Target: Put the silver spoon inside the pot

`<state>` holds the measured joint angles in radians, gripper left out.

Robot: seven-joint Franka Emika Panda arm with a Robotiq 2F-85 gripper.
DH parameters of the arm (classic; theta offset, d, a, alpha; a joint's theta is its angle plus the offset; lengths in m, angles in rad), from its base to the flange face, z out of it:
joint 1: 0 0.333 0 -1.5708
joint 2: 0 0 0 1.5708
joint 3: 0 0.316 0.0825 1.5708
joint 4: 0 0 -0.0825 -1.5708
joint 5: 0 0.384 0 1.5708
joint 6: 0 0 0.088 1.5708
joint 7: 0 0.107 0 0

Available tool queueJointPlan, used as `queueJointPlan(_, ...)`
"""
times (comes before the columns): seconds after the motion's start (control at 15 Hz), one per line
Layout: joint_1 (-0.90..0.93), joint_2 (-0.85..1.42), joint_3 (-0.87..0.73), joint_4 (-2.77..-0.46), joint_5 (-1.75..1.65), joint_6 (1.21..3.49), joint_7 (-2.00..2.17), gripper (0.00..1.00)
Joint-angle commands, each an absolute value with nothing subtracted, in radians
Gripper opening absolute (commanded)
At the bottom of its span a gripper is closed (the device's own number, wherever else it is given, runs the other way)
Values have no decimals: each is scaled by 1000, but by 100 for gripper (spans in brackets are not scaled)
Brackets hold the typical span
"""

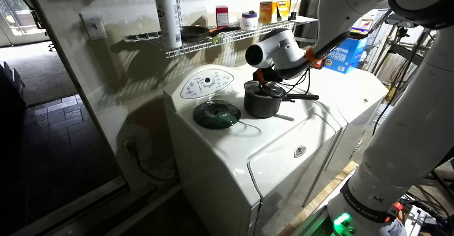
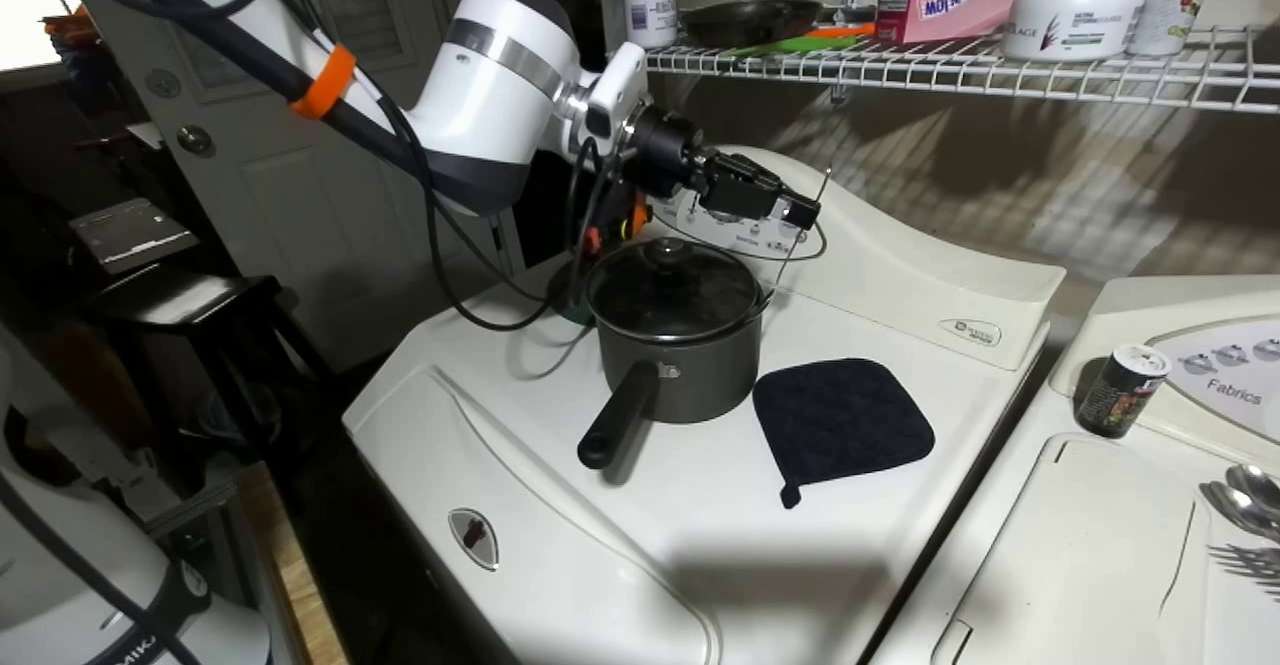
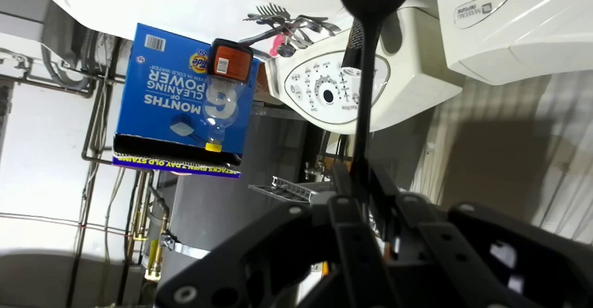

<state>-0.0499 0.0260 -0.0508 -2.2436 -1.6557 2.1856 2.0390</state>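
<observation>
The dark grey pot [image 1: 260,104] stands on the white machine top and also shows in an exterior view [image 2: 680,380], its handle [image 2: 620,420] pointing to the front. A glass lid [image 2: 670,290] with a knob rests over the pot's opening. My gripper [image 2: 803,211] is shut on the spoon [image 2: 790,263], above and beside the pot's rim. The spoon hangs steeply with its lower end at the rim beside the lid; I cannot tell if it is inside. In the wrist view the spoon [image 3: 366,76] looks dark between the fingers [image 3: 363,183], bowl pointing away.
A dark round disc [image 1: 217,114] lies beside the pot. A dark pot holder [image 2: 845,420] lies at its other side. A small can [image 2: 1122,390] and loose cutlery [image 2: 1245,505] are on the neighbouring machine. A wire shelf [image 2: 960,80] with bottles and a pan hangs above. A blue box [image 3: 185,99] stands farther off.
</observation>
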Motion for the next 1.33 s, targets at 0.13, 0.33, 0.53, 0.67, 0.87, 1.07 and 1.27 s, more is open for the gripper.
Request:
queueJointPlan(0.13,-54,58,-53,-2205,-1611,2213,1985,4)
queueJointPlan(0.33,-53,74,-50,-2200,-1603,2210,1974,4)
queueJointPlan(0.53,-52,88,-47,-2197,-1595,2206,1970,4)
queueJointPlan(0.67,-52,97,-46,-2191,-1590,2207,1966,4)
queueJointPlan(0.87,-54,111,-45,-2182,-1577,2212,1950,4)
queueJointPlan(1.07,-55,124,-45,-2174,-1560,2220,1929,4)
queueJointPlan(1.27,-56,133,-45,-2166,-1542,2225,1910,4)
